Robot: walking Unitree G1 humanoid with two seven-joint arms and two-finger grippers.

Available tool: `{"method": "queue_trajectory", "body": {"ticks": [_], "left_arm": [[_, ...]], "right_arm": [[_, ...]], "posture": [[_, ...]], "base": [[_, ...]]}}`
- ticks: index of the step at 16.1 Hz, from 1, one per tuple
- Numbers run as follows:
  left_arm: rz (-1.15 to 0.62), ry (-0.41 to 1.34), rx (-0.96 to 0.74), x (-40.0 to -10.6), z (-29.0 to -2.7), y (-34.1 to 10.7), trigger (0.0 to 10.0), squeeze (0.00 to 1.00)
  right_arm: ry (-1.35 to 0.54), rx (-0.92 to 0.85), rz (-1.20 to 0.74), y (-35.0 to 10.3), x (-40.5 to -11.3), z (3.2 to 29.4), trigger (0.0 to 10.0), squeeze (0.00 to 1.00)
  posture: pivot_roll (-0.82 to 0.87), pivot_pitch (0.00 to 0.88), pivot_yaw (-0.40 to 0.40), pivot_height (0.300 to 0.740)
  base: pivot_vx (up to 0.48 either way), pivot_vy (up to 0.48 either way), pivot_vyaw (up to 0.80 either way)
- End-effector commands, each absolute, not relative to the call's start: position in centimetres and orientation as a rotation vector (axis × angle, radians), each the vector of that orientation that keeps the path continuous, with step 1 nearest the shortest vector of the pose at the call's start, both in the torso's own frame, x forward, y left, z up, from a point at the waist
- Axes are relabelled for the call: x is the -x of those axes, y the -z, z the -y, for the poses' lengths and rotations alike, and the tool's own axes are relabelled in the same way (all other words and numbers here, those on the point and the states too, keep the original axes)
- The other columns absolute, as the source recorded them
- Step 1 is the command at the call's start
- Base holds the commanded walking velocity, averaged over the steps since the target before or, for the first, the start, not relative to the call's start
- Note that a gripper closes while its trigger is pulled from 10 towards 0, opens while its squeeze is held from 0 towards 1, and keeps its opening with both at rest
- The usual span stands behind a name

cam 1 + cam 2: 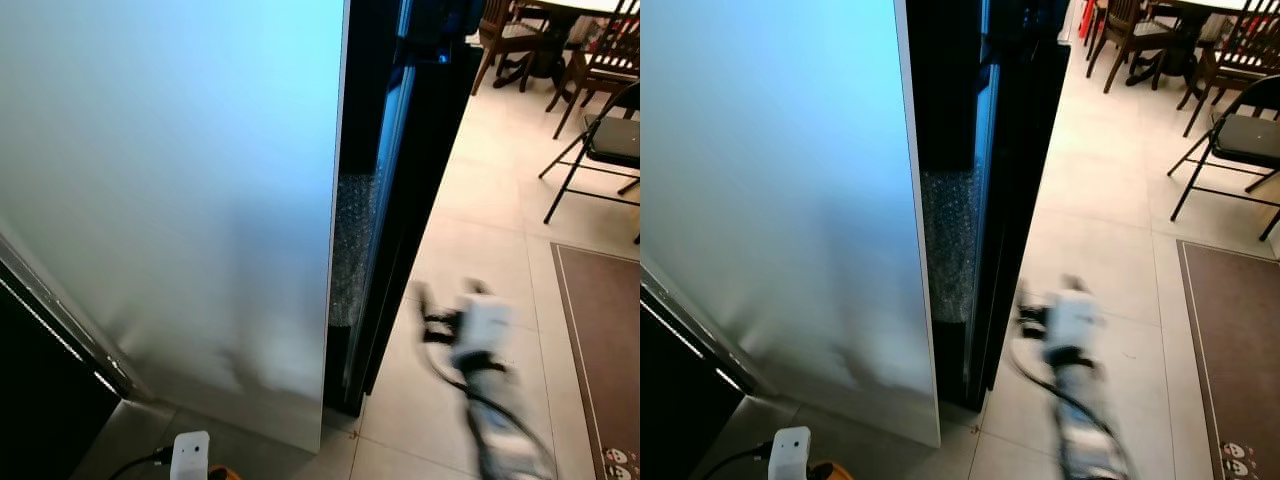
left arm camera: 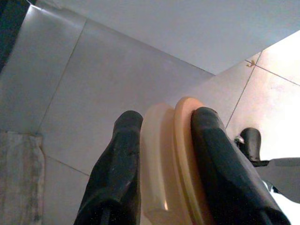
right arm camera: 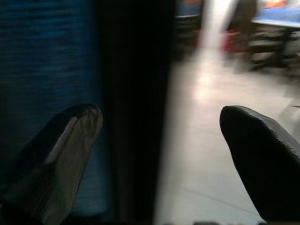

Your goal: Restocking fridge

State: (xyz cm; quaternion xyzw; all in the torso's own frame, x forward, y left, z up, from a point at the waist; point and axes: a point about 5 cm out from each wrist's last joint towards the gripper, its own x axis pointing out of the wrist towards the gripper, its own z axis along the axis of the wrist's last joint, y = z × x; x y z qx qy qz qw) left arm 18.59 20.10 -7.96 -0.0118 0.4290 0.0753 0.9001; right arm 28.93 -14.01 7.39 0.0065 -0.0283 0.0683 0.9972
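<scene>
The left tool is clenched on a pale orange container, its two black fingers pressed to either side of what looks like a lidded tub; the lid's rim stands between the fingertips. Under it lies grey-shaded floor tile and, toward the edge of that wrist view, a patch of light cloth or mat. From the head cameras a white wrist unit with a black cable sits at 6 o'clock, with a sliver of orange just beside it.

The right tool is released, its fingers spread wide apart, with a dark vertical edge and a blue-lit surface before it. In the head views the right arm is blurred, low at about 5 o'clock, its tool end pointing toward the fridge's dark edge.

The fridge door stands open and swung toward me, a wide pale panel with a bluish sheen taking up the 9 to 12 o'clock side. Behind its edge is the black fridge body, with a strip of bubble wrap showing in the gap between door and cabinet. I can read no brand or label on the fridge or the container.

Further out, at 1 to 2 o'clock, wooden dining chairs surround a table, a black folding chair stands on the cream tiles, and a brown mat lies at 4 o'clock with small printed figures at its corner, too small to read.
</scene>
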Motion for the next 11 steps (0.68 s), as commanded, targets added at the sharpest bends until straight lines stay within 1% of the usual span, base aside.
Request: {"method": "queue_trajectory", "body": {"ticks": [1, 3, 4, 5, 7, 11], "left_arm": [[-0.935, -0.162, 0.019, -17.5, -20.2, 8.5, 10.0, 0.00], [-0.934, -0.159, 0.015, -17.5, -20.2, 8.5, 10.0, 0.00], [-0.936, -0.150, 0.005, -17.5, -20.3, 8.5, 10.0, 0.00], [-0.937, -0.149, 0.002, -17.5, -20.3, 8.5, 10.0, 0.00], [-0.940, -0.146, -0.002, -17.5, -20.3, 8.5, 10.0, 0.00], [-0.938, -0.147, -0.005, -17.5, -20.4, 8.5, 10.0, 0.00]], "right_arm": [[-0.144, -0.015, 0.031, -7.4, -28.9, 13.5, 10.0, 0.00], [-0.153, -0.005, 0.019, -7.8, -29.6, 12.3, 10.0, 0.00], [-0.095, -0.012, 0.032, -8.5, -30.6, 12.3, 10.0, 0.27], [-0.042, -0.020, 0.036, -8.9, -31.3, 12.6, 10.0, 1.00], [0.002, 0.003, 0.021, -9.4, -32.2, 12.8, 10.0, 1.00], [-0.032, 0.012, 0.043, -11.0, -34.4, 12.6, 10.0, 1.00]], "posture": [[-0.07, 0.000, -0.001, 0.740], [-0.07, 0.000, 0.008, 0.740], [-0.07, 0.000, 0.017, 0.740], [-0.07, 0.000, 0.019, 0.740], [-0.07, 0.000, 0.021, 0.740], [-0.05, 0.000, 0.021, 0.740]], "base": [[0.000, 0.000, 0.00], [0.000, 0.000, 0.00], [0.000, 0.000, 0.00], [0.000, 0.000, 0.00], [0.000, 0.000, 0.00], [0.000, 0.000, 0.00]]}}
